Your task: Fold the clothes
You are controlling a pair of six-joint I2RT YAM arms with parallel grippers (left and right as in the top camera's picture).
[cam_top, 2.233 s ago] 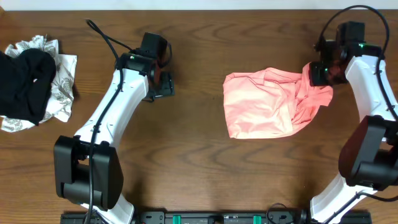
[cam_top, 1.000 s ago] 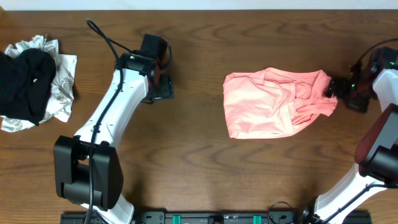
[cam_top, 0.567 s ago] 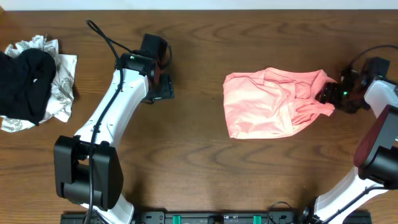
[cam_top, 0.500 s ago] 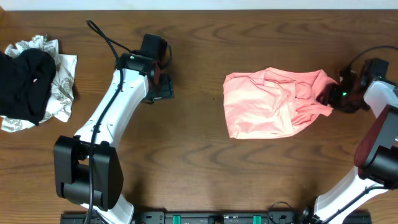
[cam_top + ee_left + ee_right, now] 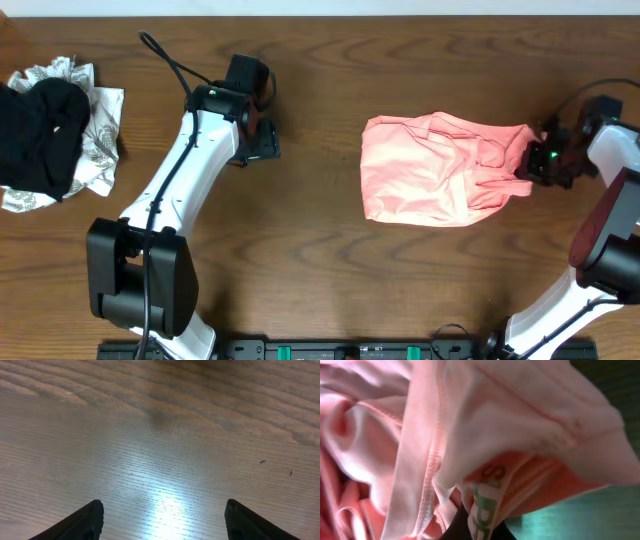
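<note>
Folding is barely begun: the shirt (image 5: 435,172) lies crumpled on the table (image 5: 320,250). The right pincer (image 5: 535,163) seems clamped on its edge; the left pincer (image 5: 162,517) hangs apart, idle.

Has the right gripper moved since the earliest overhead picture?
Yes. Against the wooden table, the right gripper shifted rightward and toward the robot's base, at the salmon-pink fabric T-shirt.

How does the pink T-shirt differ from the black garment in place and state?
The pink T-shirt lies on the bare table at the right; the black garment lies at the left edge, on a white patterned cloth. The right claw holds the pink T-shirt's edge; no claw touches the black garment. Both are crumpled, not folded.
</note>
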